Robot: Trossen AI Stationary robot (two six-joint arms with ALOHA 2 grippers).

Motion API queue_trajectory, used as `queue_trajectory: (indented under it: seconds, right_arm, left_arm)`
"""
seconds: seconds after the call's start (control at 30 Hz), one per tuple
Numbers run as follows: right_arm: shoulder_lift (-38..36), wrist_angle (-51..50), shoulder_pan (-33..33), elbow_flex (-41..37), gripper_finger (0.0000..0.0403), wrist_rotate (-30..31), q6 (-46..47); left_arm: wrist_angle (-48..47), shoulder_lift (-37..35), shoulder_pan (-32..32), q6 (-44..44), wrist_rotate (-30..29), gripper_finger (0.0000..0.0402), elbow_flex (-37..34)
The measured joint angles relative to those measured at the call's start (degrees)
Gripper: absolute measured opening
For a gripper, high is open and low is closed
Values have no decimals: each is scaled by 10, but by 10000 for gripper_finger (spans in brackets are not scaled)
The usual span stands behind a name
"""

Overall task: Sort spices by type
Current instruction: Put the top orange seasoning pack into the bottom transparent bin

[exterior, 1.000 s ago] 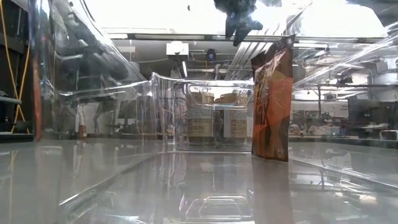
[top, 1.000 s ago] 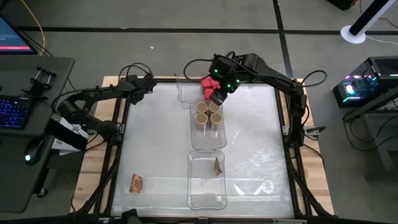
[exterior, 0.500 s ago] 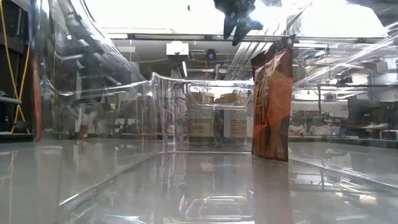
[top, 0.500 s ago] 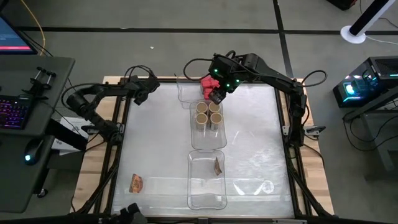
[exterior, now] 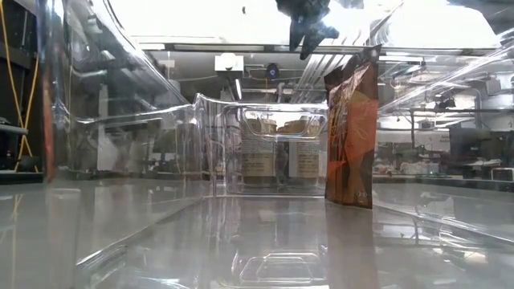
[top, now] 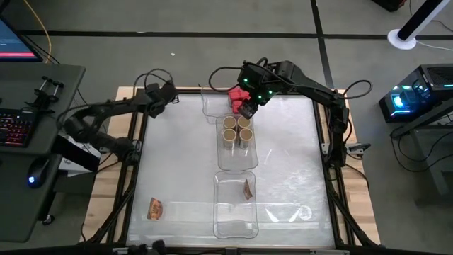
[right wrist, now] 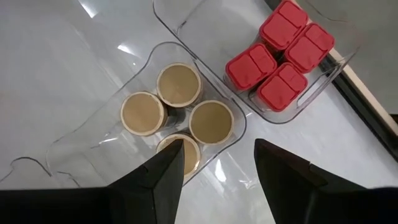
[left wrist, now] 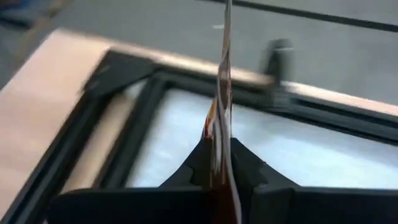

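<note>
My left gripper (top: 167, 93) hangs over the table's far left corner, shut on a flat brown-orange packet (left wrist: 222, 93) that shows edge-on in the left wrist view. My right gripper (top: 246, 106) hovers open above two clear trays. One tray holds several red boxy containers (right wrist: 283, 55). The other holds several round jars with tan tops (right wrist: 177, 106). One packet (exterior: 351, 136) stands upright in the near tray (top: 233, 212). Another packet (top: 155, 209) lies flat on the table near its left front corner. My left gripper pinches the packet between its two fingers (left wrist: 245, 163), one on each flat face, at the end nearest the wrist (left wrist: 219, 168). The packet sticks out past the fingertips, edge toward the camera. The part that shows touches nothing.
The three clear trays stand in a row down the table's middle, from the far edge (top: 226, 95) to the near edge. A black frame (left wrist: 124, 118) runs around the white tabletop. A desk with a keyboard (top: 18, 127) stands beyond the table's left side.
My left arm has swung a little at the table's far left corner, its gripper dipping toward the near edge and coming back. My right gripper has kept still above the trays.
</note>
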Motion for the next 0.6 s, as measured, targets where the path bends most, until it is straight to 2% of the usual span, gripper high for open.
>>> queue_trajectory:
  seconds: [0.07, 0.17, 0.3, 0.43, 0.5, 0.6]
  right_arm:
    - [0, 0, 0, 0, 191, 4, -10]
    - [0, -2, 0, 0, 191, 19, -28]
    - [-3, -16, -1, 0, 191, 53, -40]
    - [-13, -25, -4, 0, 191, 62, -49]
    - [-22, -25, -5, 0, 191, 63, -62]
    - [-44, -25, -8, 0, 191, 63, -67]
  left_arm:
    - [11, -36, -16, 55, 28, 5, 0]
    - [23, -98, -54, 153, 103, 3, 0]
    - [33, -184, -145, 312, 279, 2, 0]
    - [57, -252, -264, 351, 445, 1, 0]
    - [90, -265, -330, 353, 477, 1, 2]
    - [101, -249, -415, 388, 482, 1, 34]
